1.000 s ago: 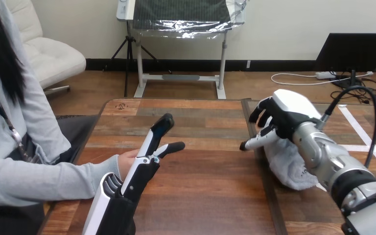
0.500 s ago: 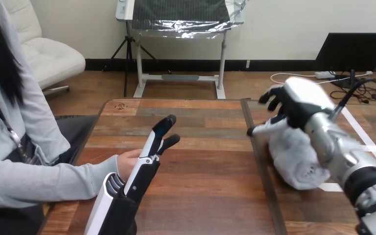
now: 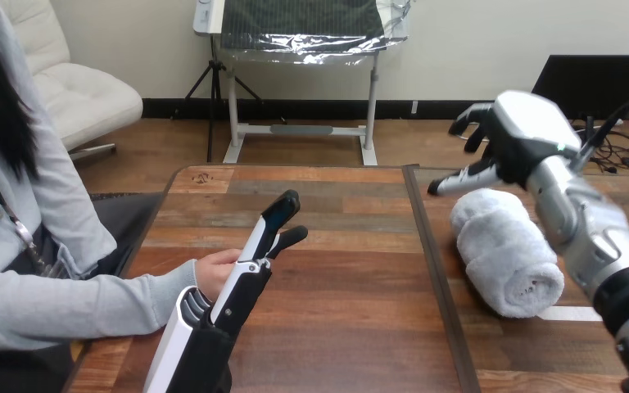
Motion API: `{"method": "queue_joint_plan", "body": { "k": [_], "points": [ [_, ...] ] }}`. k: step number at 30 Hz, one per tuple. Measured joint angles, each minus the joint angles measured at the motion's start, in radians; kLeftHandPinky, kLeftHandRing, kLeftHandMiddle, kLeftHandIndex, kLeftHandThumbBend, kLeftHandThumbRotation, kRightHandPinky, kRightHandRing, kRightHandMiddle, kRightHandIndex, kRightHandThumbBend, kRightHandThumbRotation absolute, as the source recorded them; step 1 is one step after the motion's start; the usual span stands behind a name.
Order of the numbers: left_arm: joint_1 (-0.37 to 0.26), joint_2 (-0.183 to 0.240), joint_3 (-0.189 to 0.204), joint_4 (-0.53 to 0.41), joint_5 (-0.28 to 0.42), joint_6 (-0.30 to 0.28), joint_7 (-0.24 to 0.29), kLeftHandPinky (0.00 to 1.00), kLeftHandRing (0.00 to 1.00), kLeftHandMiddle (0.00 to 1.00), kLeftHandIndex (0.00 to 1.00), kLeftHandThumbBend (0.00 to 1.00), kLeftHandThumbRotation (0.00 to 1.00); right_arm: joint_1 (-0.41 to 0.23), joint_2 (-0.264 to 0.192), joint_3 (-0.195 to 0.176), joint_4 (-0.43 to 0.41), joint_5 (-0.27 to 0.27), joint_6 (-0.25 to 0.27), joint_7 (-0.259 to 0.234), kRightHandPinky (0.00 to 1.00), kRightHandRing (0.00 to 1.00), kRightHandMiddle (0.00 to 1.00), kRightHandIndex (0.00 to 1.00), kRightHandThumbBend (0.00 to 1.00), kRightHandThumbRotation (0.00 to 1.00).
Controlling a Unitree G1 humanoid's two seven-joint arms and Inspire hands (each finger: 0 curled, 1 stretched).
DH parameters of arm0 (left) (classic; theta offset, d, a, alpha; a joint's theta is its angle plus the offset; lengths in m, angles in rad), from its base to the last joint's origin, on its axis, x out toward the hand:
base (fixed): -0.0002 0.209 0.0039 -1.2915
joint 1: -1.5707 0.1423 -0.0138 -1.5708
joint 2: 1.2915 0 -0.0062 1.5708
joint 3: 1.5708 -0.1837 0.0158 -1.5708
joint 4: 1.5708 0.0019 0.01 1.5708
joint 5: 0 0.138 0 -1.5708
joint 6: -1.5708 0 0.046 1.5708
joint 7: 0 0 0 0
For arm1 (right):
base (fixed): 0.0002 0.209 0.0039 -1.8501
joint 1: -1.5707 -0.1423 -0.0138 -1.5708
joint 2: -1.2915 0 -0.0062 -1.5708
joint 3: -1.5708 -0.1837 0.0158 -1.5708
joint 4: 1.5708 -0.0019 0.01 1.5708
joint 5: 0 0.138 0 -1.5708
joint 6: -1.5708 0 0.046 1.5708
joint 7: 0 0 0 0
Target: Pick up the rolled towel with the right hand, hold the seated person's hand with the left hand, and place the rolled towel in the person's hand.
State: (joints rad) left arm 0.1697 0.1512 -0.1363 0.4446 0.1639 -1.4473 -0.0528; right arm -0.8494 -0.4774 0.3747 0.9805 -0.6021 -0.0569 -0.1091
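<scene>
**Setting:** robot test bench, a lab-type workspace.

**Evidence:**
- Wooden table (image 3: pixel 352 311) made of two plank tops, joined at a dark seam (image 3: pixel 434 270) that runs between the fingers of the two hands.
- White tape strip (image 3: pixel 569 313) stuck on the top, well nearer than the right hand's (image 3: pixel 512 139) fingers, at the near end of a rolled towel (image 3: pixel 504 250).
- Machine left hand (image 3: pixel 250 262) over the table.
- A seated person's hand (image 3: pixel 211 270) just left of its fingers, at the table's left side.
</scene>
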Motion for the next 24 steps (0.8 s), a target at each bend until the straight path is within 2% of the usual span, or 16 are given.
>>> {"method": "queue_joint_plan", "body": {
  "k": [5,18,24],
  "points": [
    [-0.005,0.001,-0.002,0.002,-0.001,0.0,0.0,0.85,0.98,1.0,0.98,1.0,0.67,0.001,-0.013,-0.001,-0.04,-0.003,0.024,0.013,0.46,0.58,0.65,0.73,0.86,0.33],
    [-0.02,0.003,-0.004,0.011,0.0,0.002,-0.002,0.86,0.99,1.0,0.98,1.0,0.68,0.002,-0.041,-0.001,-0.059,-0.005,0.025,0.033,0.41,0.54,0.62,0.72,0.86,0.36],
    [-0.024,0.002,-0.003,0.014,0.0,0.002,-0.003,0.85,0.99,1.0,0.98,1.0,0.68,0.007,-0.049,-0.001,-0.059,-0.005,0.024,0.037,0.45,0.59,0.67,0.73,0.86,0.37]
  ]
}}
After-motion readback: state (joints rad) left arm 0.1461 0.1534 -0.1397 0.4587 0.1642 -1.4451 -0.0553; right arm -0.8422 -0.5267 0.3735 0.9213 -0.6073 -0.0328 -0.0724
